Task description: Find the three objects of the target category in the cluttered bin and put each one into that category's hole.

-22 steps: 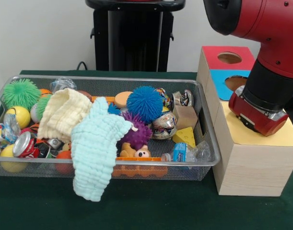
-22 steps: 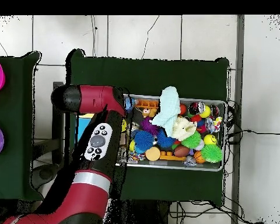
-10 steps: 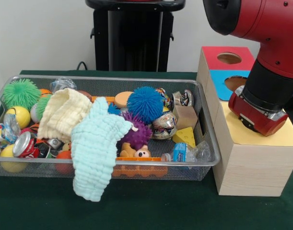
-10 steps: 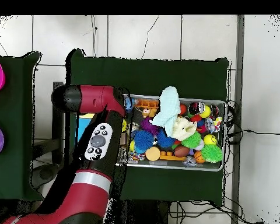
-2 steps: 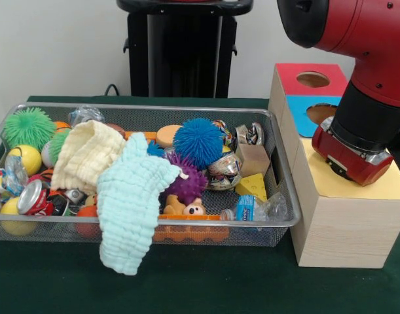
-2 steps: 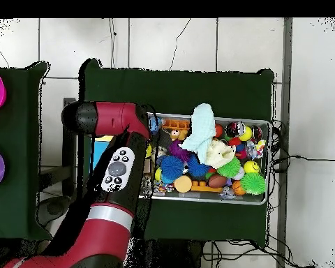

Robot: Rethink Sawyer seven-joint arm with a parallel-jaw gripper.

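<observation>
- Over the wooden box (image 5: pixel 347 222) beside the basket's (image 5: pixel 288 216) right end, the arm (image 5: pixel 376 98) is hovering; fingers hidden, can't tell their state.
- Toys are crowding the basket, cloth (image 5: pixel 129 203) drooping over its front rim; sorting is looking unfinished.

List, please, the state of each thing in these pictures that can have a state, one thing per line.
light blue cloth: crumpled, draped over the bin's near rim
cream cloth: bunched on the clutter
soda can: crushed, lying on its side
wire bin: full
red hole: open
end effector: over the yellow section, fingers hidden
</observation>
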